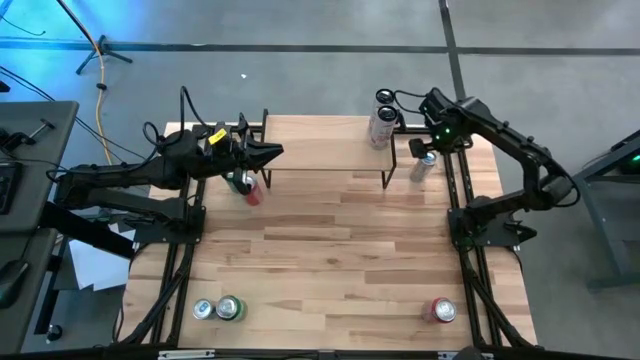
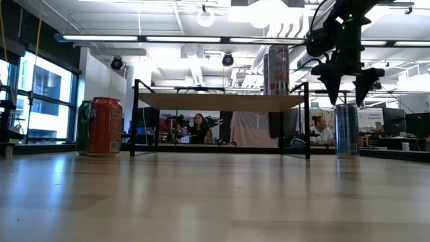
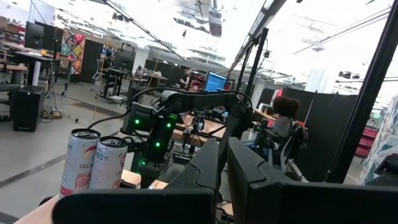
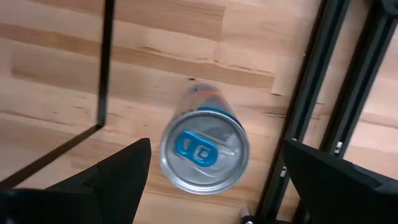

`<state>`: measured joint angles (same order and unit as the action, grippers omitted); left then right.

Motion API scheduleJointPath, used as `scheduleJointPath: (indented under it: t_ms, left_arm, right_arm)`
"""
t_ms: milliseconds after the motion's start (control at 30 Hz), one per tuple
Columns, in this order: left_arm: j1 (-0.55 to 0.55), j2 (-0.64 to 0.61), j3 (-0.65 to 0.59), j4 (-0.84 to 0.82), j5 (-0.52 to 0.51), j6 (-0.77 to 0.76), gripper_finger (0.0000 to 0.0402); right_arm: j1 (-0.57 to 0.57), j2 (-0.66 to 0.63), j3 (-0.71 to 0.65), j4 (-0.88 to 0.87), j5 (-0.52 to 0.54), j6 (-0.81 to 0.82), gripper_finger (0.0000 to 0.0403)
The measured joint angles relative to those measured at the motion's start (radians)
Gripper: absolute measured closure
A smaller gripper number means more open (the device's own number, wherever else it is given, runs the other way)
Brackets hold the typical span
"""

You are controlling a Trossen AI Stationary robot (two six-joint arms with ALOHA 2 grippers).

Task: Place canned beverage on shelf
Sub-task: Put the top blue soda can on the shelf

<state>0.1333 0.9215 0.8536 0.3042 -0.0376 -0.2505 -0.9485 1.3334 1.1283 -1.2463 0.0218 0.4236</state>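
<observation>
Reach step: right gripper [image 4: 208, 180] open, poised above blue can [image 4: 205, 155] beside shelf [image 1: 320, 150]. Next: descend, close on it. Left gripper [image 1: 268, 153] closed, idle.

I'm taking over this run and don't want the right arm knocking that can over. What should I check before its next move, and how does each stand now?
1. Right gripper open: ok, fingers spread wide.
2. Gripper over the blue can: ok, the right wrist view shows the can top between the two fingers.
3. Can upright on the table: ok, it stands beside the shelf, on the right.
4. Free room on the shelf: ok, two cans stand at its right end, the rest is bare.
5. Left gripper out of the way: ok, shut, at the shelf's left end.
6. Fingers low enough to grip: not ok, tips hang above the can top.
</observation>
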Motion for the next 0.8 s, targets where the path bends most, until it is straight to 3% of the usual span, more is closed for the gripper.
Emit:
scheduleJointPath:
  t_ms: [533, 800]
  left_arm:
    - [0.026, 0.000, 0.000, 0.000, 0.000, -0.008, 0.0401]
    - [0.026, 0.000, 0.000, 0.000, 0.000, -0.015, 0.0401]
  right_arm:
    - [0.000, 0.000, -0.086, 0.066, -0.013, 0.032, 0.0055]
    - [0.000, 0.000, -0.086, 0.095, -0.007, 0.050, 0.0113]
